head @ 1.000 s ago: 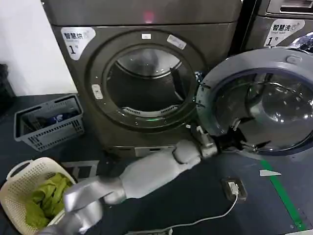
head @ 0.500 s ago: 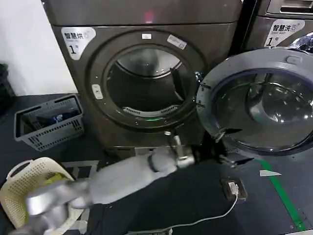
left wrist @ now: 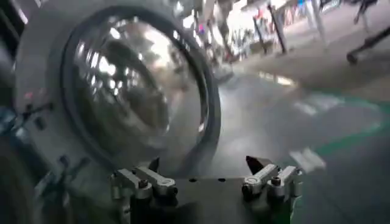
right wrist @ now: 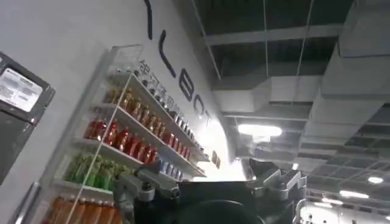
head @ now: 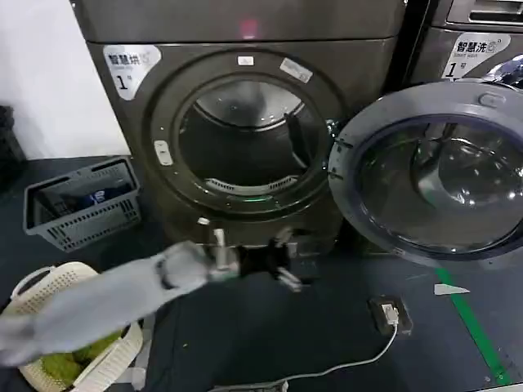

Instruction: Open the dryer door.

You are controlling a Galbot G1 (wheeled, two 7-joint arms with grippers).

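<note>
Dryer with drum opening exposed; door swung fully out to the robot's right on its hinge, inner grey ring and bulging glass facing the camera, well clear of the opening. The door also appears in the left wrist view, a short way off from the jaws. Left gripper low before the dryer's base, below the opening and left of the door's lower edge; jaws spread, holding nothing, touching neither door nor dryer. Right gripper raised and pointing up toward a wall of shelved bottles and the ceiling, jaws apart and empty, idle.

Judgement: the opening itself looks done, and the step in hand is clearing the arm. To do it well, draw the left gripper back along a low path toward the body, keeping the spread jaws off the door's lower rim so the door is not nudged back toward shut. Mind the cable and small box on the floor, and the yellow basket beside the arm near the robot.
</note>
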